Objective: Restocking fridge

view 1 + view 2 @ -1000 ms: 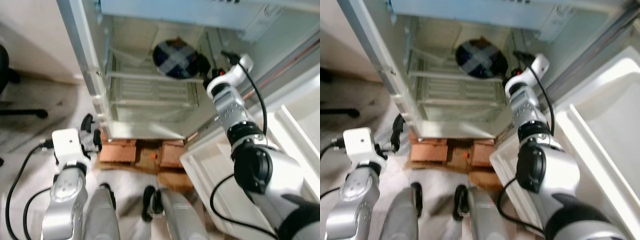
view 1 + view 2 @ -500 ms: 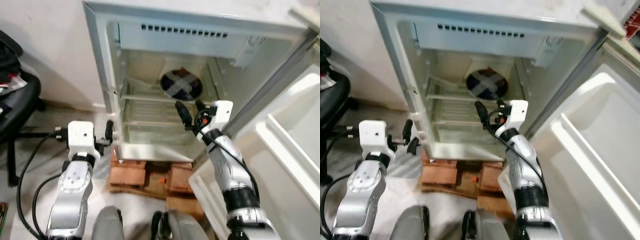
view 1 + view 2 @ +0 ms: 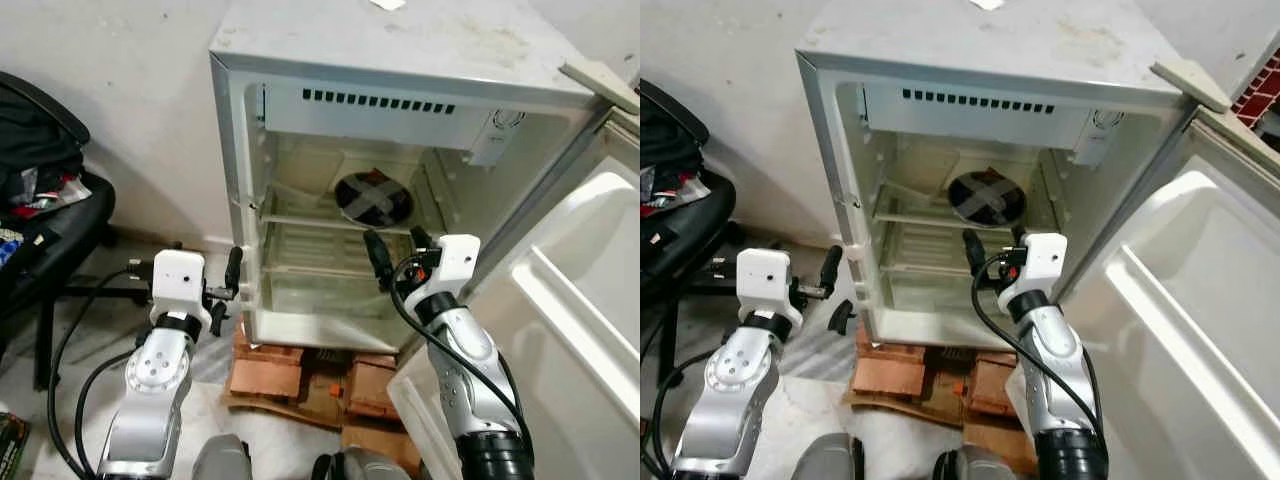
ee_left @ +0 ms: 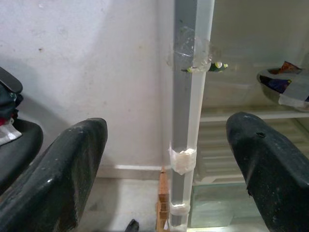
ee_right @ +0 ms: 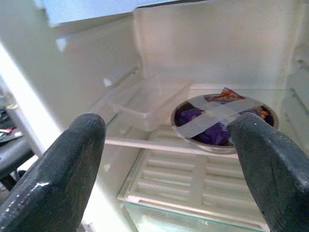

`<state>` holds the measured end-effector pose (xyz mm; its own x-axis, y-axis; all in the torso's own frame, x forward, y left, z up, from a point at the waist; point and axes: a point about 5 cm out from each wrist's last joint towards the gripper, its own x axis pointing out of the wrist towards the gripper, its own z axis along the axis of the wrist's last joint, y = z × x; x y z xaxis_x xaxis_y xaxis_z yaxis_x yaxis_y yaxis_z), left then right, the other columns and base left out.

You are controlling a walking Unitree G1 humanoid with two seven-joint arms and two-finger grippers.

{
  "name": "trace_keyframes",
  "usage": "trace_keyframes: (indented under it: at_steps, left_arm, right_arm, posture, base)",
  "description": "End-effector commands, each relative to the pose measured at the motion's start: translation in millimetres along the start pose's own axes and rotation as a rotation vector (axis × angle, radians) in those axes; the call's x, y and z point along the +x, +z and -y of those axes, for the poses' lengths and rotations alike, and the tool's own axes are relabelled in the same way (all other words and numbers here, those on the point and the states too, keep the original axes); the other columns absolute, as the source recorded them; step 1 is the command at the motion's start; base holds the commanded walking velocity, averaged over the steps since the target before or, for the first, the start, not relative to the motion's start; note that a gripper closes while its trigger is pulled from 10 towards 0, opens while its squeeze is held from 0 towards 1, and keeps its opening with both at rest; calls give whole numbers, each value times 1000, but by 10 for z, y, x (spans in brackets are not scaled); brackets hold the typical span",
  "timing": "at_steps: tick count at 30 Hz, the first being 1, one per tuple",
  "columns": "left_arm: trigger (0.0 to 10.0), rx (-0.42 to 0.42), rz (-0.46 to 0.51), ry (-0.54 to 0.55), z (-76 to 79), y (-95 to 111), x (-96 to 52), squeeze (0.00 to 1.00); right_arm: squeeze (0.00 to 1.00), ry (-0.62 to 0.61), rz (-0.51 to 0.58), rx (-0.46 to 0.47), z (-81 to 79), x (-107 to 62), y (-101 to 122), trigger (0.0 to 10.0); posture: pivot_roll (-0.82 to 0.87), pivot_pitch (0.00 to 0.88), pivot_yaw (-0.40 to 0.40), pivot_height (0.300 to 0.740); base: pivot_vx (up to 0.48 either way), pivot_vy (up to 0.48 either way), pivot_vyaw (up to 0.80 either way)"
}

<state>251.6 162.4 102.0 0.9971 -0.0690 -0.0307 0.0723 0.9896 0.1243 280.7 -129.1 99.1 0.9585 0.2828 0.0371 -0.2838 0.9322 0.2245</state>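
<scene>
A: Bowl [image 5: 223, 120] status?
B: Metal, purple packets inside, grey tape crossed over the top. It sits on the fridge's [image 3: 400, 60] upper shelf [image 5: 193, 147], toward the back right. A clear plastic tray [image 5: 145, 99] lies just beside it on the same shelf.

A: Grippers?
B: Right gripper [image 3: 393, 257] is spread wide and empty, in front of the open compartment, apart from the bowl. Left gripper [image 3: 228, 290] is also wide and empty, at the fridge's left front edge [image 4: 189, 111], which carries tape patches.

A: Surroundings?
B: Door [image 3: 1200, 310] is swung open to the right. The fridge stands on bricks [image 3: 268, 372]. A black chair [image 3: 50, 215] is at left by the wall.

A: Change since 1 s ago?
B: The right gripper was up beside the bowl and has pulled back out. The camera view is now wider and takes in the fridge top.
</scene>
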Motion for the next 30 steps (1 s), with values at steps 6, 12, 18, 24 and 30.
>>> trace_keyframes:
  at_steps: [6, 12, 18, 24, 30]
  left_arm:
    - [10000, 9, -12, -4, 11, -51, -44, 0]
    - [10000, 13, -11, -1, -6, -49, -22, 0]
    - [10000, 15, -11, -9, 12, -50, -15, 0]
    - [10000, 25, 15, -29, 24, -20, 0, 0]
    - [10000, 62, 32, -32, -17, -10, 84, 0]
  right_arm:
    - [0, -28, -18, -10, 1, -35, 4, 10000]
    - [0, -43, -42, 3, -10, -73, -54, 10000]
    - [0, -58, -44, 0, 15, -70, -45, 10000]
    - [0, -74, -41, 0, 17, -67, -35, 10000]
    - [0, -108, -48, 5, 8, -80, -76, 10000]
  posture:
    - [84, 27, -83, 740]
    - [81, 30, -82, 740]
    - [75, 35, -75, 740]
    - [75, 35, -75, 740]
    - [62, 6, -68, 740]
  base:
    - [-290, 298, 0]
    - [-285, 299, 0]
    - [-237, 249, 0]
    - [0, 0, 0]
    - [0, 0, 0]
